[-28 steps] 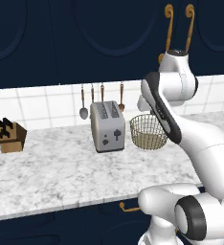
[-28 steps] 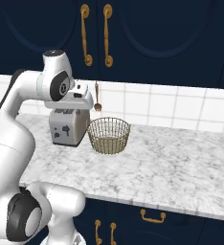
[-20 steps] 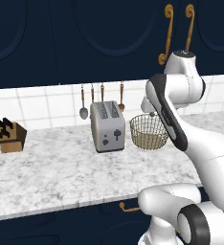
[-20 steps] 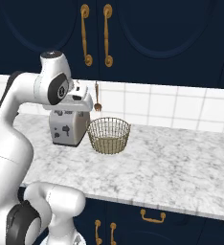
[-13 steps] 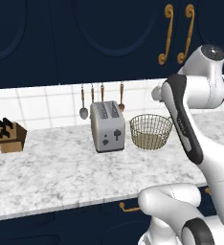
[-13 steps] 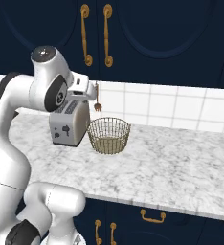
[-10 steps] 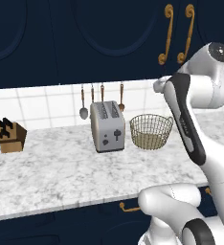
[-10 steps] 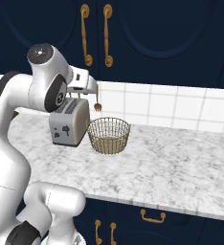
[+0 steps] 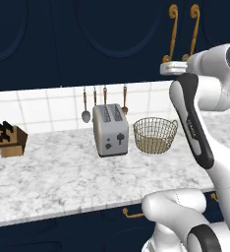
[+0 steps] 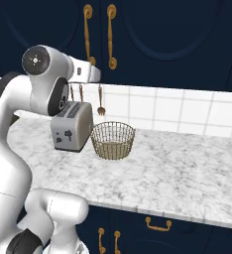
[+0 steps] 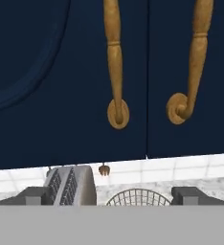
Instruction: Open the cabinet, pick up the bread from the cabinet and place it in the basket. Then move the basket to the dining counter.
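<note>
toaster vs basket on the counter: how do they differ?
The toaster is a solid grey box with top slots; the basket is round, tan open wire mesh. The toaster stands taller; the basket is lower and open on top, with nothing in it. Both sit upright on the marbled counter, side by side below the closed cabinet.

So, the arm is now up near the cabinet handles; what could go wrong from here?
1. The two brass handles sit close together, so the open gripper may catch the right handle too, or the wrong door.
2. The cabinet is shut; a door swinging out may hit the raised arm.
3. The basket and toaster stand just below, so a low hand could knock them.
</note>
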